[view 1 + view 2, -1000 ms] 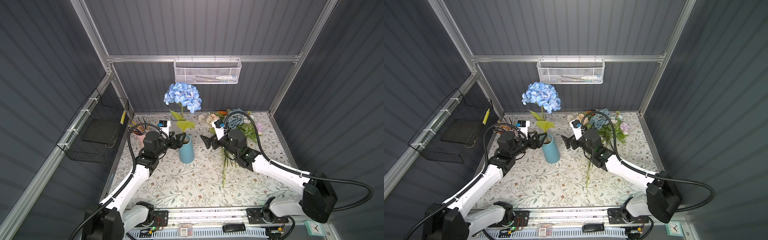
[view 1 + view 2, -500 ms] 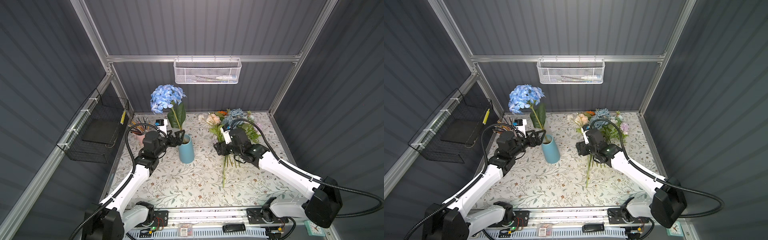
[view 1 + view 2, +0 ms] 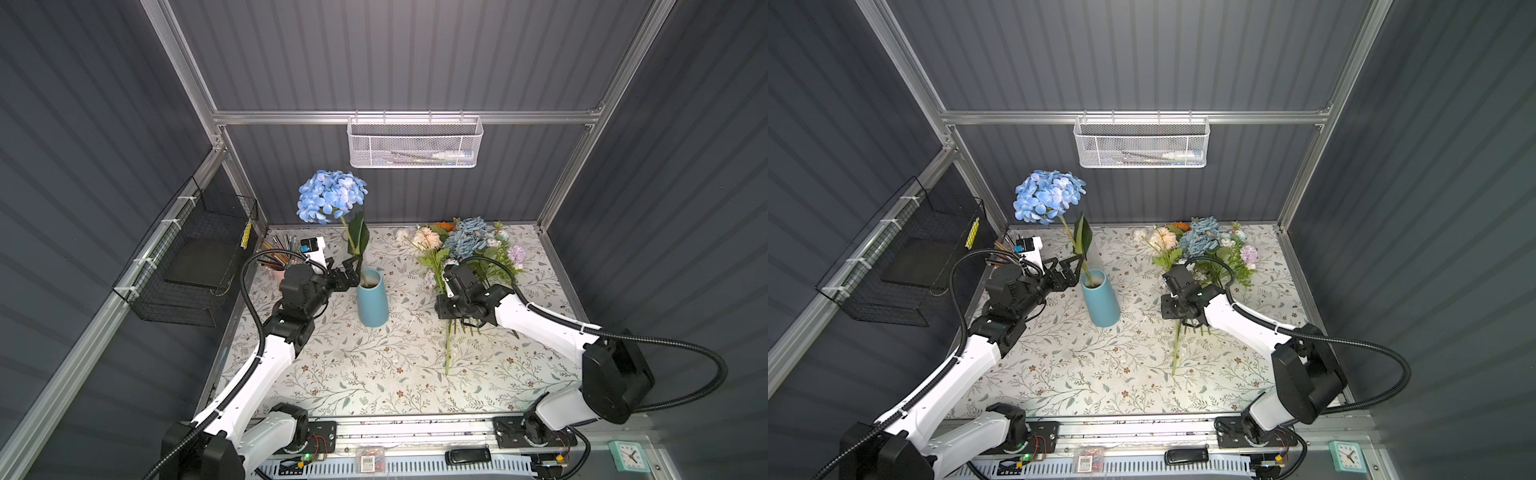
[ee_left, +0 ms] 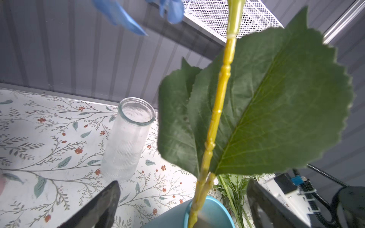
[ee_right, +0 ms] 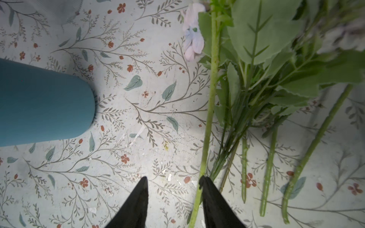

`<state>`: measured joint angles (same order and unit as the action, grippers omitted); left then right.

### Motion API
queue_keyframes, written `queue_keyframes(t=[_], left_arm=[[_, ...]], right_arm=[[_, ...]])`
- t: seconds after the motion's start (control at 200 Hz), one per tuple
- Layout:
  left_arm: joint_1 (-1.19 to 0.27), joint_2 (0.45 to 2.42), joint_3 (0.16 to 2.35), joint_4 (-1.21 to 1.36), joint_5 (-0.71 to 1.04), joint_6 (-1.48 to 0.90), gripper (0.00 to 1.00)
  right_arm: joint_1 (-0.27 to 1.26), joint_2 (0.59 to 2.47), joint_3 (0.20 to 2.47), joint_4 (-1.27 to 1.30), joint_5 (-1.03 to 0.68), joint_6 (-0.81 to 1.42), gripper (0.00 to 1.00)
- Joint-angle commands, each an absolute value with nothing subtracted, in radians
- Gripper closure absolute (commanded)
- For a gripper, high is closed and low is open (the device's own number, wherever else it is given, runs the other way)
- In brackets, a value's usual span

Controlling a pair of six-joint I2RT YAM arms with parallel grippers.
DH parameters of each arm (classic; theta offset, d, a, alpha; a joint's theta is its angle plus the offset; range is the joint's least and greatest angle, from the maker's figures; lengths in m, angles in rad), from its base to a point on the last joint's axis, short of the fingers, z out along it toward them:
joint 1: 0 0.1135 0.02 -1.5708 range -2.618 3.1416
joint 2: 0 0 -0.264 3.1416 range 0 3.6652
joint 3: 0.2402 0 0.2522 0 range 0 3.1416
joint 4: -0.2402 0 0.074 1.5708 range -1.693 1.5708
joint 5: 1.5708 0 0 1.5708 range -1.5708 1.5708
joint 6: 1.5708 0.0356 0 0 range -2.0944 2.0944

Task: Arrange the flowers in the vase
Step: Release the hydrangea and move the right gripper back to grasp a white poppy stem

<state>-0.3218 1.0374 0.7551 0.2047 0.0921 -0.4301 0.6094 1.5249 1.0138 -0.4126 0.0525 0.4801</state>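
**Left gripper** (image 4: 183, 205): fingers spread wide, one on either side of the yellow-green stem (image 4: 219, 110) of the blue hydrangea (image 3: 330, 201), and neither touches it. The foot of the stem sits inside the tapered blue ceramic vase (image 3: 372, 301), right at the fingertips. A clear ribbed glass jar (image 4: 128, 138) stands beyond the fingertips. Two broad green leaves (image 4: 276, 108) spread above the fingers and block the wrist view past them, so only the lowest petals of the bloom show there. A pinkish cup of pencils (image 3: 276, 259) stands behind this gripper's wrist.

**Right gripper** (image 5: 173, 180): pointed down at the floral-print table covering (image 5: 138, 118), fingers partly apart. One finger (image 5: 205, 189) touches a long green stem (image 5: 209, 110). The other stands clear, so nothing is clamped. In both top views the arm's own wrist hides these fingers. The vase stands well off on the free finger's side.

**Loose flowers** (image 3: 461, 245): lying flat in a heap beside and beyond the right gripper. The blooms point away past the fingertips and the cut ends point back toward the arm. In the wrist view the blooms are blurred and cut off.

**Hydrangea axis**: near upright with the bloom uppermost, leaning slightly away from the right gripper.
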Motion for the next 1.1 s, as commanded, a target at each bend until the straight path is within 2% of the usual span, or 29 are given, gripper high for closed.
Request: queue_keyframes(t=[0.0, 0.4, 0.865, 1.096], left_arm=[[-0.325, 1.007, 0.756, 0.158, 0.048, -0.401, 0.0], [-0.325, 1.027, 0.758, 0.164, 0.044, -0.422, 0.0], [-0.325, 1.008, 0.74, 0.166, 0.035, -0.44, 0.0], [-0.325, 1.015, 0.746, 0.164, 0.044, -0.443, 0.0]], right_arm=[[0.594, 1.561, 1.012, -0.38, 0.056, 0.513, 0.58], [0.575, 1.676, 1.023, -0.308, 0.071, 0.547, 0.67], [0.575, 1.598, 0.986, -0.327, 0.156, 0.504, 0.65], [0.575, 1.68, 1.028, -0.297, 0.135, 0.492, 0.65]])
